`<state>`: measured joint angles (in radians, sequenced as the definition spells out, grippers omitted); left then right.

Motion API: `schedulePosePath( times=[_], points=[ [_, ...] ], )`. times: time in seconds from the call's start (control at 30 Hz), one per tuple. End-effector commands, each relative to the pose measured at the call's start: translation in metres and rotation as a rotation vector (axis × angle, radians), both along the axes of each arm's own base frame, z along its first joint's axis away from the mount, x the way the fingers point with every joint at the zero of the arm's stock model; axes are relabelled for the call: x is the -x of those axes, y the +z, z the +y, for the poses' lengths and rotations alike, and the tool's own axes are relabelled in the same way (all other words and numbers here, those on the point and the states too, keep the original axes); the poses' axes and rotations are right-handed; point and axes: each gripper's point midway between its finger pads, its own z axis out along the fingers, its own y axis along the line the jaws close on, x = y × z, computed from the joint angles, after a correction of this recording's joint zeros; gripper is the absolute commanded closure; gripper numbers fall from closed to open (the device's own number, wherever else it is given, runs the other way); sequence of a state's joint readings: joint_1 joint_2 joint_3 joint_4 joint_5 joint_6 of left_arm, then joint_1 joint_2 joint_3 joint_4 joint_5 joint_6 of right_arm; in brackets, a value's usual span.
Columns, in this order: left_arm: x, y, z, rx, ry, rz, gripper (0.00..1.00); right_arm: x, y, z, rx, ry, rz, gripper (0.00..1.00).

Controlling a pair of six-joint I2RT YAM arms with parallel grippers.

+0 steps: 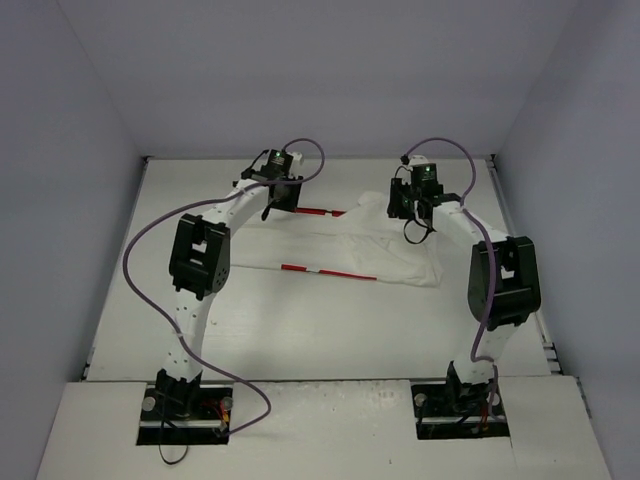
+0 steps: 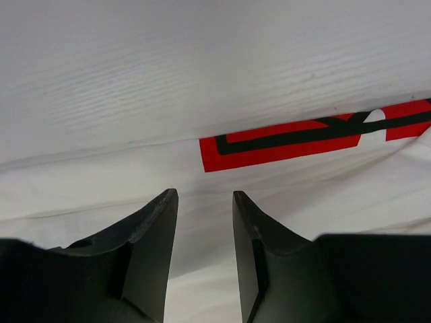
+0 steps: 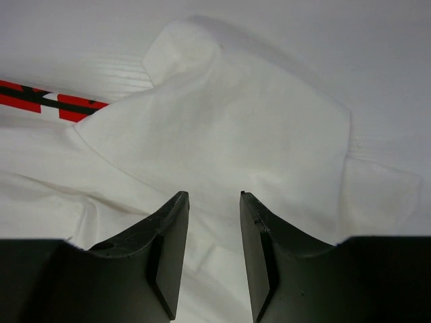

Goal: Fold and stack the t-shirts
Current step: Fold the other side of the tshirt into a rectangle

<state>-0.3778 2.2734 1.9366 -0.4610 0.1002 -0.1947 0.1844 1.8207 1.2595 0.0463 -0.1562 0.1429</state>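
Note:
The white t-shirt [image 1: 350, 245] lies partly folded across the middle of the table, with thin strips of its red print [image 1: 325, 272] showing along its edges. My left gripper [image 1: 277, 200] is open, low over the shirt's far left edge; the left wrist view shows white cloth [image 2: 135, 175] and the red print [image 2: 283, 141] just beyond the fingers. My right gripper [image 1: 412, 205] is open over the shirt's far right part; its wrist view shows a folded-over flap of cloth [image 3: 229, 128] ahead of the jaws and a bit of red print [image 3: 40, 97] at the left.
The white table [image 1: 300, 330] is boxed in by grey walls at the back and sides. Purple cables loop from both arms. The arm bases sit at the near edge.

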Motion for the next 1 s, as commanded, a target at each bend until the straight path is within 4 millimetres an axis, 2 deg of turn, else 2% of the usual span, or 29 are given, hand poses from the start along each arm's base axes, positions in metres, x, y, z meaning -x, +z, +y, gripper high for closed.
schedulePosePath(
  times=[0.0,0.07,0.17,0.3,0.37,0.43,0.57,0.63,0.7,0.77,0.83,0.87,0.9,0.93,0.97],
  points=[
    [0.005,0.012,-0.011,0.002,0.0,-0.028,0.66,0.005,0.023,0.001,0.004,0.027,-0.065,0.66],
    [0.017,0.006,-0.02,-0.027,-0.024,-0.023,0.66,0.012,0.025,-0.001,0.01,0.03,-0.067,0.66],
    [0.028,-0.005,-0.023,-0.035,-0.036,0.011,0.66,0.018,0.026,-0.003,0.011,0.028,-0.068,0.66],
    [0.046,-0.006,-0.024,-0.015,-0.036,0.043,0.66,0.026,0.025,-0.007,0.015,0.023,-0.067,0.66],
    [0.056,0.003,-0.023,-0.021,-0.035,0.025,0.66,0.03,0.03,-0.013,0.015,0.007,-0.077,0.66],
    [0.072,-0.001,-0.021,-0.038,-0.038,0.037,0.66,0.031,0.031,-0.018,0.015,-0.005,-0.082,0.66],
    [0.093,0.013,-0.02,-0.045,-0.046,0.008,0.66,0.032,0.034,-0.036,0.006,-0.031,-0.085,0.66],
    [0.098,0.028,-0.019,-0.042,-0.056,-0.025,0.65,0.028,0.036,-0.044,-0.015,-0.028,-0.089,0.66],
    [0.095,0.044,-0.019,-0.034,-0.069,-0.064,0.63,0.023,0.037,-0.047,-0.009,-0.007,-0.094,0.66],
    [0.085,0.059,-0.024,-0.006,-0.073,-0.095,0.59,0.012,0.035,-0.041,-0.024,0.059,-0.092,0.66],
    [0.068,0.082,-0.041,0.052,-0.088,-0.135,0.55,0.001,0.025,-0.036,-0.054,0.103,-0.074,0.66],
    [0.063,0.083,-0.049,0.082,-0.098,-0.13,0.54,-0.007,0.03,-0.034,-0.057,0.115,-0.089,0.65],
    [0.057,0.095,-0.056,0.106,-0.1,-0.149,0.53,-0.013,0.027,-0.034,-0.056,0.122,-0.086,0.64],
    [0.05,0.091,-0.07,0.14,-0.119,-0.132,0.53,-0.021,0.018,-0.035,-0.037,0.136,-0.078,0.59],
    [0.04,0.102,-0.082,0.183,-0.125,-0.148,0.52,-0.026,0.013,-0.036,-0.029,0.14,-0.074,0.58]
  ],
)
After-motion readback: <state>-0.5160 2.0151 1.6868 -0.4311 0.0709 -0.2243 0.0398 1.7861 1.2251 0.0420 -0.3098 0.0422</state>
